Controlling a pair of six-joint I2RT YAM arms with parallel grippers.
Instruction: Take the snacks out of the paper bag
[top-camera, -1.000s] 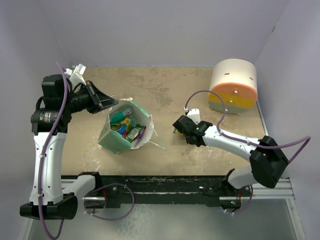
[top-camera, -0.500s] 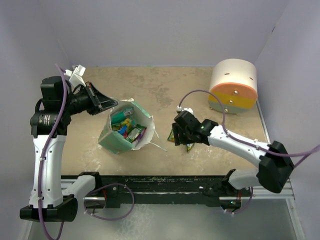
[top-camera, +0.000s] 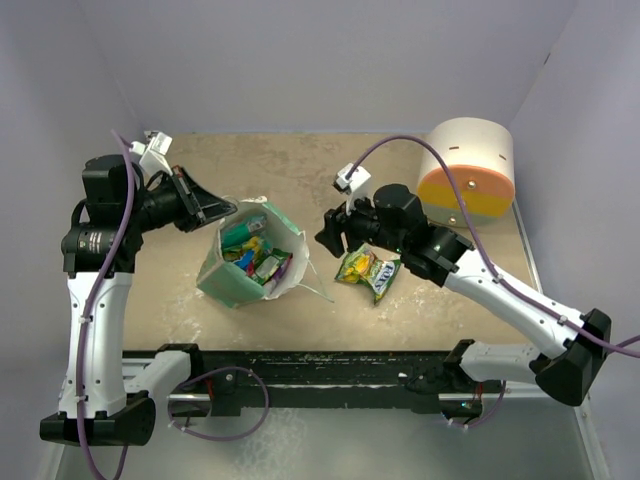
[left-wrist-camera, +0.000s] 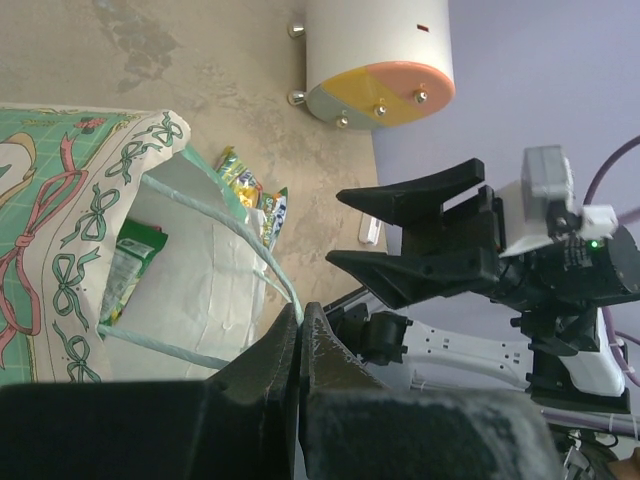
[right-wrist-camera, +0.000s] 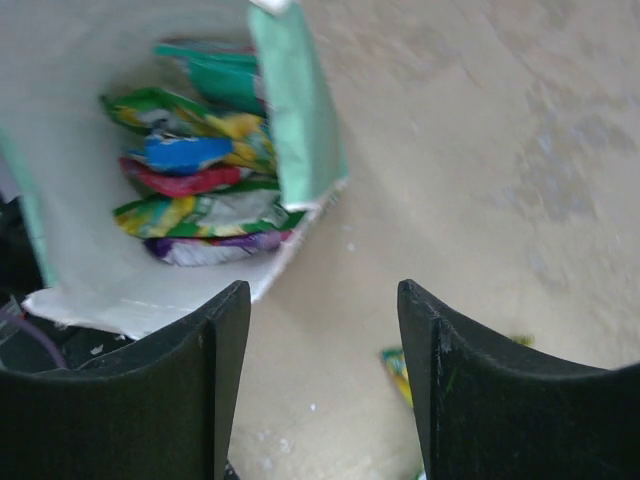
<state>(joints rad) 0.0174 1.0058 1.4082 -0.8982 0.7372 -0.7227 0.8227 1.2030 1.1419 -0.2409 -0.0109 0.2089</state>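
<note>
the left gripper (top-camera: 222, 208) was pinched shut on the rim of the mint-green paper bag (top-camera: 228, 282), which sat open on the table (top-camera: 320, 180). the right gripper (top-camera: 328, 233) hung empty with its fingers spread wide, between the bag and two snack packets (top-camera: 356, 265) lying near it. more snacks (top-camera: 255, 256) sat inside the bag.

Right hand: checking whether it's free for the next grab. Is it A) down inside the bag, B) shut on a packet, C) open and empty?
C: the right hand is spread wide, with mostly table showing in its gap, outside the bag.
</note>
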